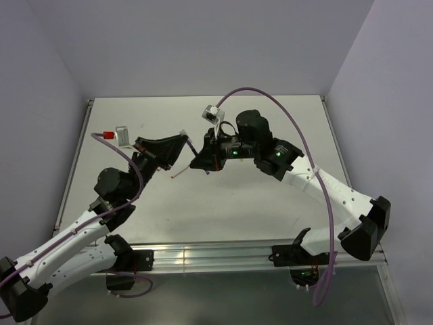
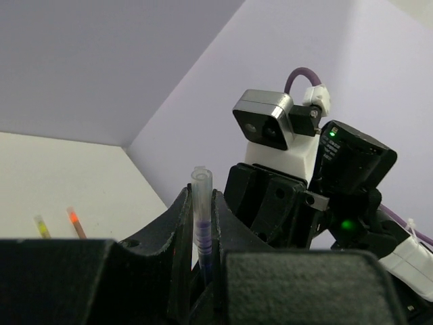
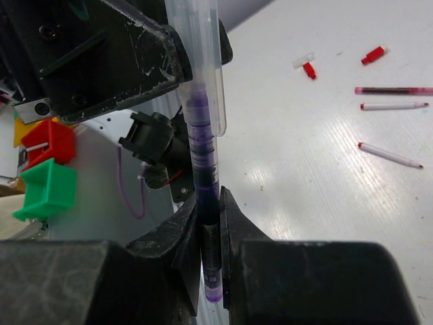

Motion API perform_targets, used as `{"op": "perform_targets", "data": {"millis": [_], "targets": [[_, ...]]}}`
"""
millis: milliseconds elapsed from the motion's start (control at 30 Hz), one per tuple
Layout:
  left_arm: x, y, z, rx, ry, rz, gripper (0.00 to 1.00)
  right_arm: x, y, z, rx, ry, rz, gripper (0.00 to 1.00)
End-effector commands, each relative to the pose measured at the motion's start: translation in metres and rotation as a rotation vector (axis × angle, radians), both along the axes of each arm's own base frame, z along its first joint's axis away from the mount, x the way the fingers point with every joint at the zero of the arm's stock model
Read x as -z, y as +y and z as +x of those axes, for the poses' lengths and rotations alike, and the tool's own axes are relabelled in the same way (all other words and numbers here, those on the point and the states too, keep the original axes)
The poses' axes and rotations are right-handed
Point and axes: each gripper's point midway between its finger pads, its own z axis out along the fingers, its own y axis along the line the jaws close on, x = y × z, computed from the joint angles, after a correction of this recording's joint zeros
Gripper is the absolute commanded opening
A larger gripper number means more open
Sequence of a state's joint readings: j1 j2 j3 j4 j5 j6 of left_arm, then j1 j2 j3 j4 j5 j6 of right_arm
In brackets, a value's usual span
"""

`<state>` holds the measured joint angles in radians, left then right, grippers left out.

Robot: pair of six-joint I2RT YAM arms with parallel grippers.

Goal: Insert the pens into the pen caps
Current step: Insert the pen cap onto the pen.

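Stock, placed against the purple pen (image 3: 203,159). The purple pen itself stands upright in the right wrist view, raised off the table (image 1: 270,128). Its lower barrel is pinched between the fingers of the right gripper (image 3: 211,203), whose jaws are nearly closed and tight on both sides, and its bottom end sticks out below them. The clear cap (image 3: 196,47) sits directly above the purple pen and in line with it. The pen's upper end is inside its mouth and dark ink shows through the wall; how deep it is seated cannot be told. The left gripper (image 2: 201,203) is at the top end of the purple pen, facing the right gripper. Its jaws are drawn in narrow and clamped on the clear cap, whose end pokes out past the fingertips. A red cap (image 3: 310,70) lies on the table to the right of the purple pen, and a far red cap (image 3: 373,55) lies farther right again. Right of the purple pen, nearer than both red caps and lying roughly parallel, are a dark red pen (image 3: 394,90), a white pen (image 3: 394,106) and a lower white pen (image 3: 389,155). In the left wrist view, a yellow pen (image 2: 42,226) and an orange pen (image 2: 74,222) lie on the table to the left of the purple pen, with only their ends showing.
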<state>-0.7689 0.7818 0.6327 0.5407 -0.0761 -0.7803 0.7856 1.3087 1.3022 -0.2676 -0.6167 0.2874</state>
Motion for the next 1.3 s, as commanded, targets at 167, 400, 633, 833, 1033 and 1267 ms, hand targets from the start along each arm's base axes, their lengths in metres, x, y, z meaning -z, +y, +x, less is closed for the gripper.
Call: {"op": "perform_targets", "data": {"millis": [167,400,633,833,1033,1267], "targets": [[0.111,-0.053,-0.046,0.299,0.295,0.298,0.0,-0.131,-0.006,0.069,0.321,-0.344,0.284,0.0],[0.11,-0.054,-0.05,0.315,0.298,0.307,0.0,-0.13,-0.004,0.073,0.341,-0.347,0.278,0.0],[0.108,-0.053,-0.049,0.305,0.286,0.313,0.0,-0.131,-0.001,0.075,0.337,-0.35,0.268,0.0],[0.099,-0.05,-0.046,0.279,0.284,0.33,0.0,-0.118,-0.004,0.067,0.314,-0.321,0.241,0.0],[0.087,-0.051,-0.046,0.283,0.263,0.32,0.06,-0.097,-0.007,0.061,0.306,-0.282,0.224,0.0],[0.08,-0.048,-0.046,0.27,0.255,0.31,0.15,-0.1,-0.007,0.056,0.286,-0.277,0.224,0.0]]}}
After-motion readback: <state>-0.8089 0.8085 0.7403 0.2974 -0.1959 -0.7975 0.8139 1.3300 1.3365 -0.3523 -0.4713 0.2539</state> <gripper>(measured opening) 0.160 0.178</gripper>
